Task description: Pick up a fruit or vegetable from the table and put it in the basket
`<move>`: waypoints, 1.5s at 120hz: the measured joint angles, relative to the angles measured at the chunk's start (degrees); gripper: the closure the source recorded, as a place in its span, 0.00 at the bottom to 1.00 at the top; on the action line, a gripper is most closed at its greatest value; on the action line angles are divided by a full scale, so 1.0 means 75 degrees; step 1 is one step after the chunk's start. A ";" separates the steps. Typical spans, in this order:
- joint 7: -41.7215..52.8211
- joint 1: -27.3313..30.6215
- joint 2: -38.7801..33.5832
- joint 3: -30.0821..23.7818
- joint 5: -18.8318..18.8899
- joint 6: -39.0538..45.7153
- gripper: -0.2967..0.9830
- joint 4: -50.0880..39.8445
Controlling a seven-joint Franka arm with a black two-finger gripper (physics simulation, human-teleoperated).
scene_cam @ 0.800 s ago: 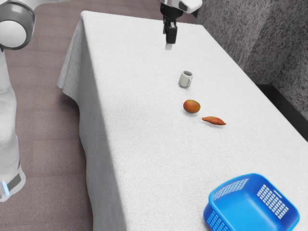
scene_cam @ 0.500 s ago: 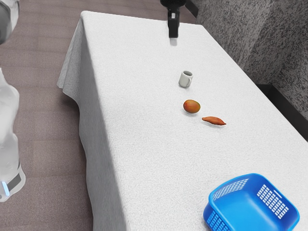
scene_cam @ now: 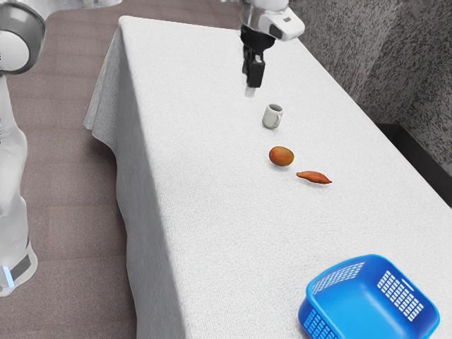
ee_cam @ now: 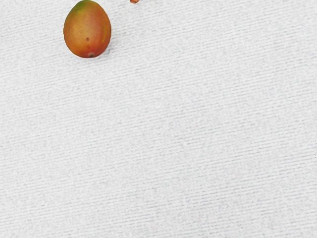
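My gripper (scene_cam: 253,79) hangs in the air above the far half of the table, beyond the mug in the exterior view, pointing down; how its jaws stand is unclear. A red-orange mango (scene_cam: 281,156) lies on the white cloth. Close by, toward the exterior view's right, is a slim orange sweet potato (scene_cam: 313,177), the two not touching. A blue plastic basket (scene_cam: 374,258) stands at the near end, its inside bare where visible. In the wrist view the mango (ee_cam: 87,29) appears whole, with the sweet potato's tip (ee_cam: 134,1) near it.
A small white mug (scene_cam: 272,116) stands upright between my gripper and the mango. The table (scene_cam: 212,212) has a white cloth draped over its edge at the exterior view's left. A speckled grey wall (scene_cam: 353,56) rises beyond its other side.
In the exterior view my gripper first shifted up and slightly right, then came back down, and now hangs closer to the mug. Mug, mango, sweet potato and basket have stayed put.
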 joint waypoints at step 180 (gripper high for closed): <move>0.4381 0.1218 0.2395 0.0123 -0.1906 0.1410 0.23 0.0702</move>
